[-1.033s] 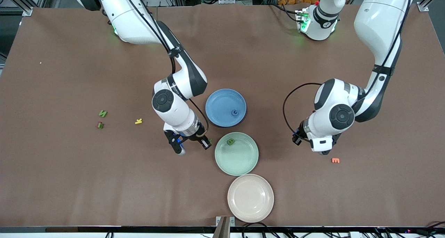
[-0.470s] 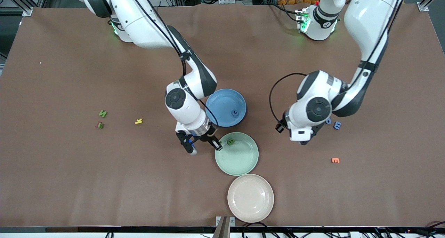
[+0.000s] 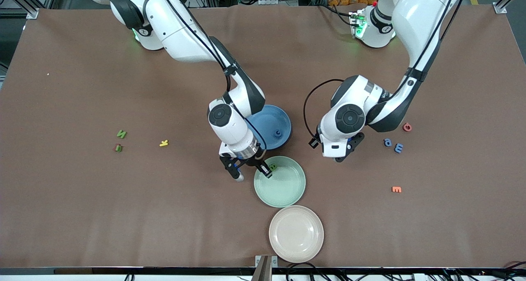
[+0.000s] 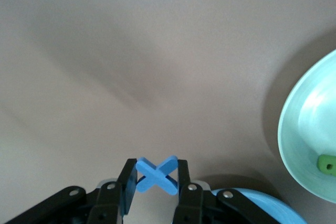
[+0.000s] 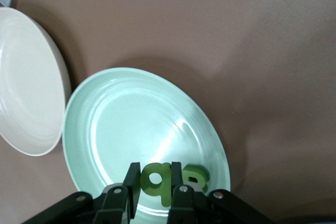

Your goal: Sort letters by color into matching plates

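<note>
Green letter (image 5: 157, 181) sits pinched in the right gripper (image 3: 251, 171) jaws, over the mint plate (image 3: 287, 190) rim; a blue X (image 4: 157, 175) sits clamped in the left gripper (image 4: 156, 182) jaws beside the blue plate (image 3: 271, 123). Both look light, stiff, thin: best gripped across flat edges.

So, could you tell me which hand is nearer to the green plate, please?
Right. The right hand, holding a green letter, is over the green plate's rim; the left hand, holding a blue X, hangs off beside it.
</note>
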Robot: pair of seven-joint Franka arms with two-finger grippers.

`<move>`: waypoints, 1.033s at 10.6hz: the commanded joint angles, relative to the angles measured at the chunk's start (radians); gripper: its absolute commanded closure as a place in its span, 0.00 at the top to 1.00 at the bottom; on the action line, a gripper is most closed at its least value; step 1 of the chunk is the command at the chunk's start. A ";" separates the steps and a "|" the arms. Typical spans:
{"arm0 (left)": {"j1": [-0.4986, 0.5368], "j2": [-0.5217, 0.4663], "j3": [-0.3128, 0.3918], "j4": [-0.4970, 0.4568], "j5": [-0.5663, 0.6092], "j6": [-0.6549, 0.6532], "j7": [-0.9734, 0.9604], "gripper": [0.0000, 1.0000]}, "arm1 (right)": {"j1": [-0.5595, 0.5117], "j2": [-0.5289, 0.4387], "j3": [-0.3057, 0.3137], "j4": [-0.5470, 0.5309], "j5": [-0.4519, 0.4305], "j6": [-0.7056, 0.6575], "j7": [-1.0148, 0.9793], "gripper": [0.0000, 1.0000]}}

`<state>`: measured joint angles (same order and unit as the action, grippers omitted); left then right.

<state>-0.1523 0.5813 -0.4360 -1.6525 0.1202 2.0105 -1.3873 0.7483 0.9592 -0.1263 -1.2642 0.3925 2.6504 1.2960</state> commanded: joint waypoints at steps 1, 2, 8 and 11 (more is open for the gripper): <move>-0.012 -0.006 -0.029 -0.018 -0.036 -0.016 -0.033 0.00 | 0.012 0.039 -0.007 0.043 0.022 0.010 0.017 0.00; -0.010 -0.006 -0.050 -0.027 -0.045 -0.016 -0.035 0.00 | 0.017 0.041 -0.007 0.043 0.022 0.011 0.017 0.00; -0.122 0.026 -0.075 -0.027 -0.071 -0.013 -0.124 0.00 | 0.036 0.018 -0.009 0.045 0.006 -0.045 0.016 0.61; -0.173 0.041 -0.075 -0.024 -0.073 0.023 -0.154 0.00 | 0.013 -0.049 -0.022 0.042 -0.030 -0.216 -0.006 0.64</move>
<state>-0.2965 0.6148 -0.5137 -1.6866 0.0692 2.0118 -1.5144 0.7797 0.9712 -0.1359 -1.2269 0.3889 2.5931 1.3039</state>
